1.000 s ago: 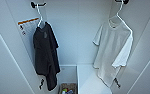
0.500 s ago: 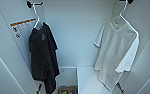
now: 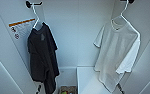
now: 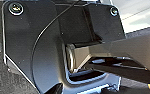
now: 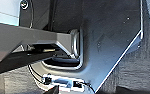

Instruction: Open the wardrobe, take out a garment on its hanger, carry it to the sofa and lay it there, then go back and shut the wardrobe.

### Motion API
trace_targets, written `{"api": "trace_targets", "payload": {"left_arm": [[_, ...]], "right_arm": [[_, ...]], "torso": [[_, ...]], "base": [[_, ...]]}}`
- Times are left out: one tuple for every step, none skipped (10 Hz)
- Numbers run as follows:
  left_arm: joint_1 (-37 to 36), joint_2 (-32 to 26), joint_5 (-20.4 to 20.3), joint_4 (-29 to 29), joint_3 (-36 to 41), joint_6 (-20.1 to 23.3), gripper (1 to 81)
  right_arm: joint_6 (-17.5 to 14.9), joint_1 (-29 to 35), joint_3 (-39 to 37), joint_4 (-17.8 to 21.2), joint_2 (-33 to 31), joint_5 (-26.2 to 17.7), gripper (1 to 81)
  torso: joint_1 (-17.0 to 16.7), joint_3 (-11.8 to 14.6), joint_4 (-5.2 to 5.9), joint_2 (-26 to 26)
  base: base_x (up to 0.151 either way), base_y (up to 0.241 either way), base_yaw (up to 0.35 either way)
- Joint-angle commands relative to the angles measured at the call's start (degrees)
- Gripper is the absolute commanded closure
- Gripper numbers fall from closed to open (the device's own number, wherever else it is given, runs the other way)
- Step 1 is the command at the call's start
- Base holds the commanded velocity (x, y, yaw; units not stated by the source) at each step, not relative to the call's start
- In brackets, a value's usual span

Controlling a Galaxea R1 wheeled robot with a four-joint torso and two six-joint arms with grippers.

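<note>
High on the right side of the open wardrobe (image 3: 73, 37), the garment (image 3: 118, 53), a plain white T-shirt, hangs on its slim white hanger (image 3: 123, 13), whose hook is caught over a dark peg (image 3: 128, 1) at the very top edge of the head view. It hangs freely, its hem falling just over a white shelf (image 3: 87, 80) inside the cabinet, and one sleeve lies close to the right wall. Across from it, well apart on the left, a black T-shirt (image 3: 42, 58) hangs on its own hanger from another black peg (image 3: 29, 4), beside a warning sticker (image 3: 19, 27) on the inner wall. Low down between them there is a small box of coloured things (image 3: 67, 90), too blurred to name. From where I stand, the risks look plain enough: a reach to the wrong side would take the black shirt, and a grab at the loose cloth rather than the hanger could pull the white shirt off its shoulders or leave the hook snagged on the peg; the hook needs lifting clear, not tugging outward. As for the claw, each one is wide open, and neither wrist view shows the shirt near its arm, so I judge the garment to be well apart from both and untouched.
</note>
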Motion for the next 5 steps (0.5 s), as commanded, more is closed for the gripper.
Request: {"api": "trace_targets", "payload": {"left_arm": [[-1.1,-0.1,3.1,0.6,0.3,0.1,1.0],[-1.2,-0.3,3.1,0.5,0.3,0.1,1.0],[-1.2,-0.3,3.1,0.5,0.2,0.1,1.0],[-1.2,-0.3,3.1,0.5,0.2,0.1,1.0],[-1.2,-0.3,3.1,0.6,0.3,0.1,1.0]], "right_arm": [[-0.1,0.9,0.3,-0.7,-0.1,-2.5,1.0],[-0.1,0.7,0.4,-0.7,-0.1,-2.1,1.0],[-0.1,0.6,0.4,-0.7,0.0,-2.0,1.0],[-0.1,0.8,0.5,-0.6,0.0,-1.9,1.0],[-0.1,0.8,0.5,-0.6,-0.1,-1.9,1.0]], "torso": [[0.0,0.0,0.0,0.0],[0.0,0.0,-2.99,0.0],[0.0,0.0,-5.72,0.0],[0.0,0.0,-6.59,0.0],[0.0,0.0,-8.26,0.0]], "base": [[0.0,0.0,0.0],[0.0,0.0,0.0],[0.0,0.0,0.0],[0.0,0.0,0.0],[0.0,0.0,0.0]]}}
